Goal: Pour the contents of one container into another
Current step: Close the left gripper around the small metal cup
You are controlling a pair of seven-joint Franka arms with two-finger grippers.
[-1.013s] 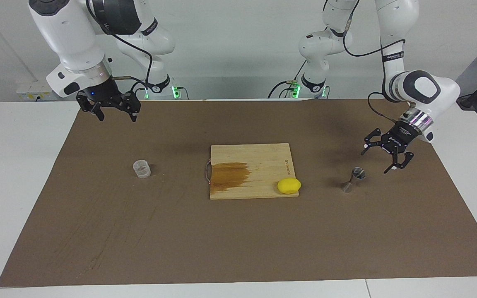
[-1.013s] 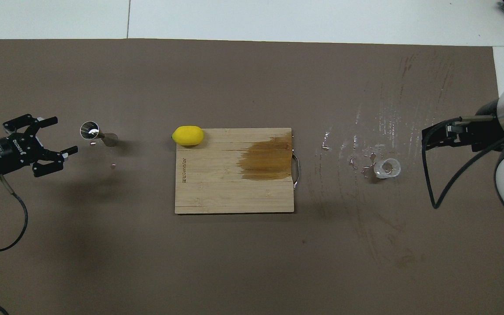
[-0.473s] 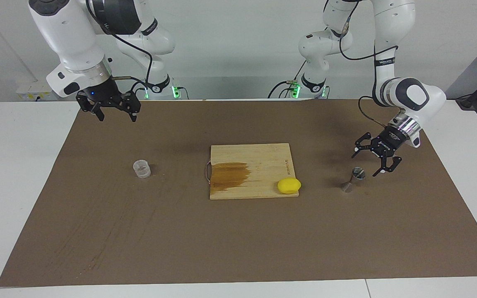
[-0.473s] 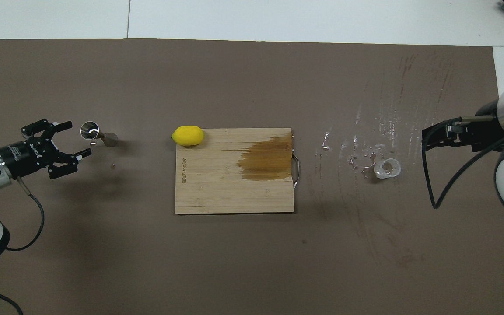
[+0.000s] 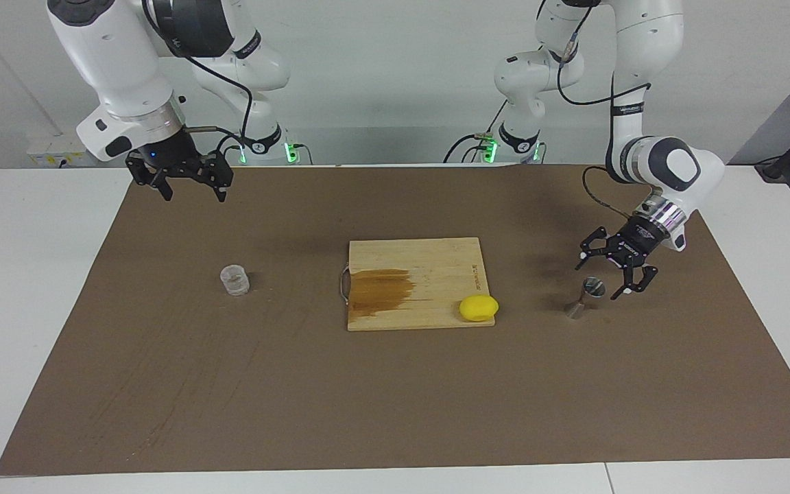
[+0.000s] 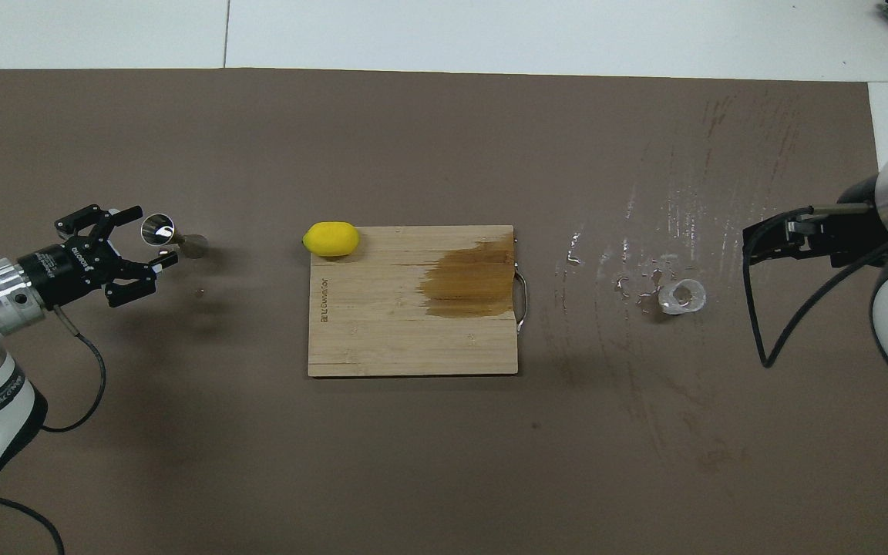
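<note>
While the facing view is before us, we note the left gripper low over the brown mat at the left arm's end of the table, its fingers spread wide. One fingertip shows above the metal jigger and the other just beside its upper cup. We cannot tell from this angle whether either finger touches the metal; we see nothing held. The jigger stands on the mat with its long axis roughly vertical, the open upper cone facing up and the lower cone on the mat. The right gripper hangs high over the mat's edge nearest the robots at the right arm's end, fingers apart and empty; this arm waits. The clear cup stands upright on the mat, well apart from that gripper. Between cup and jigger lies the wooden cutting board, stained dark, with a lemon on its corner.

From overhead, the left gripper points along the mat toward the jigger, whose shiny open mouth sits between the spread fingertips. The clear cup shows its open rim upward, with small wet spots beside it. The right gripper is seen only in part at the right arm's end; the lemon overlaps the board's corner.
</note>
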